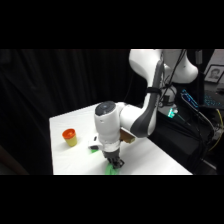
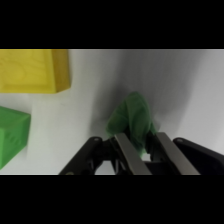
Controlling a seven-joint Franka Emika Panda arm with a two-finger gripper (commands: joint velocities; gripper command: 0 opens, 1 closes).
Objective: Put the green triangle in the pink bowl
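Side view, left to right: orange-and-yellow cup (image 1: 69,137) stands upright at about 9 o'clock from the gripper, well apart, not part of the job. A small green cube (image 1: 93,146) lies on the white table (image 1: 150,155) just left of the wrist. Gripper (image 1: 114,165) is down at the table's near edge, low over a patch of green, arm bent over it from 1 o'clock. Tan object (image 1: 128,136) peeks out behind the forearm, unclear what. Pink bowl not visible in either view, likely hidden by the arm or out of frame.

Wrist view, left to right: green cube (image 2: 11,136) at 8 o'clock, yellow block (image 2: 34,70) at 10 o'clock, both apart from the fingers. Green triangle (image 2: 132,119) sits dead centre at 12 o'clock, its base between the two fingers (image 2: 128,154), which stand on either side; contact can't be told. Straddling stance fits a pinch made or one being lined up, so whether grasp step is done can't be told; carry to bowl remains.
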